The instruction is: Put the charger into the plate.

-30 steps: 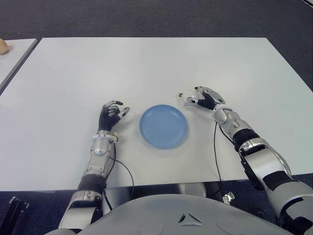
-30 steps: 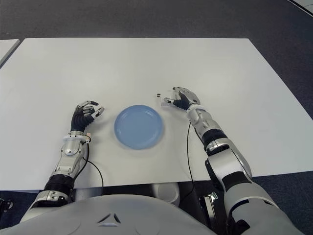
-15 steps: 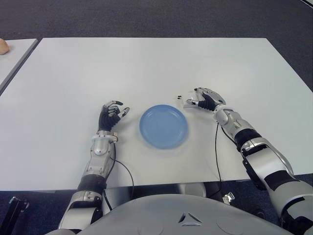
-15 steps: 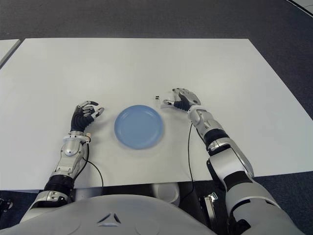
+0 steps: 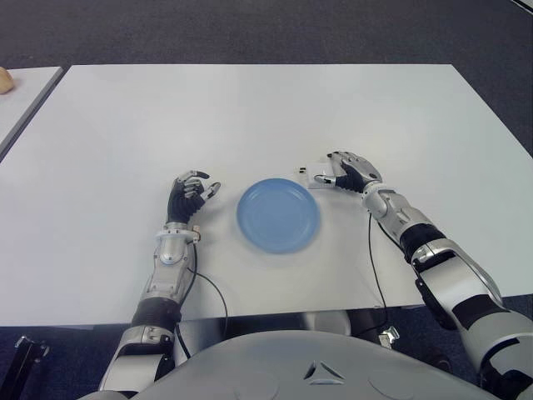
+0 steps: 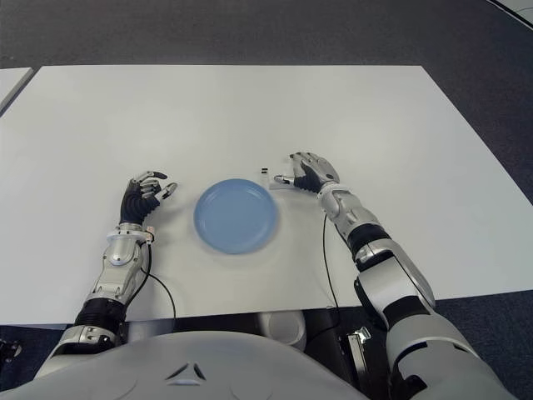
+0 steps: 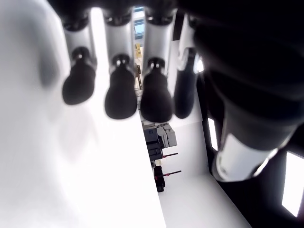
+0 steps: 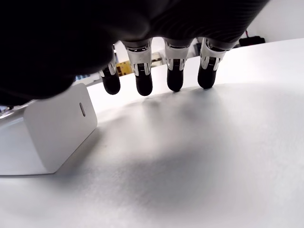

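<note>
A small white charger [image 5: 317,176] lies on the white table [image 5: 250,117], just off the far right rim of the blue plate [image 5: 278,214]; its dark prongs [image 5: 301,171] point left. My right hand [image 5: 346,171] hovers at the charger's right side. In the right wrist view the charger [image 8: 52,135] sits flat by the palm. The four fingertips [image 8: 142,85] hang spread above the table, with a gap between them and the charger. Nothing is in the plate. My left hand [image 5: 190,193] shows left of the plate, its fingers loosely bent and holding nothing.
A second table [image 5: 21,100] stands at the far left with a pale round object [image 5: 4,79] on its edge. Dark carpet [image 5: 266,33] lies beyond the table's far edge. Thin black cables [image 5: 371,250] trail from both wrists toward the front edge.
My right hand has slid a little left and nearer, toward the plate's rim, and the charger has shifted with it. The left hand and the plate have stayed put.
</note>
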Controlling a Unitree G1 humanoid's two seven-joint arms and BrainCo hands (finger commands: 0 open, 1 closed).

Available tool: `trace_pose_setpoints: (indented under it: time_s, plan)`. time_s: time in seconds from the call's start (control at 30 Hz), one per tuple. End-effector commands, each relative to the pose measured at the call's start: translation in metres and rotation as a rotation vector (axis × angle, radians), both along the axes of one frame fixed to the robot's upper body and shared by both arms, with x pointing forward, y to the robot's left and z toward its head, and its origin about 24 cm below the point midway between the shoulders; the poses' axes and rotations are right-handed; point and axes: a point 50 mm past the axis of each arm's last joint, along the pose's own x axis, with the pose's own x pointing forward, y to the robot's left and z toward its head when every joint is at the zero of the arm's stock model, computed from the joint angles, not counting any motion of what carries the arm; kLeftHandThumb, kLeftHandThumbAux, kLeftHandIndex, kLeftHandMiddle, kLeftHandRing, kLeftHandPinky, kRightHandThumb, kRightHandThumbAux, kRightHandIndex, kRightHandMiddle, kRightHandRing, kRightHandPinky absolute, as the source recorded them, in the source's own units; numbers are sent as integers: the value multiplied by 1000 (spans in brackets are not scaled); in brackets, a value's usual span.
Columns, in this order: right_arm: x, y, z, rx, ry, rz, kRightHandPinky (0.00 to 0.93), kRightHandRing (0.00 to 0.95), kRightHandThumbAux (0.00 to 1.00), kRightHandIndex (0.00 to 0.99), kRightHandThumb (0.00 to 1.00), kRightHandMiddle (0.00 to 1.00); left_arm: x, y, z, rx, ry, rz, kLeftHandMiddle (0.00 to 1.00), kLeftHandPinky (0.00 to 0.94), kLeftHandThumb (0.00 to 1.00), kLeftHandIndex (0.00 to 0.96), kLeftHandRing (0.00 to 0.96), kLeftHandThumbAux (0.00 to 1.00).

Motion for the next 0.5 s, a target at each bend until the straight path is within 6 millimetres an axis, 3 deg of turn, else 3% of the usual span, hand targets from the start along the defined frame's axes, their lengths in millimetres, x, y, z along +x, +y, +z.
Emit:
trace_pose_setpoints:
  time_s: [0.03,0.5]
  plan:
    - [-24,11,-25,4,88,69,0,0,139,0,553,0,-3,1,-2,3,7,11,776,730,706,438,755,721]
    - [-50,26,-22,59,9,128,0,0,129,0,519,0,-3,-1,-3,0,16,15,768,754,705,437,758,721]
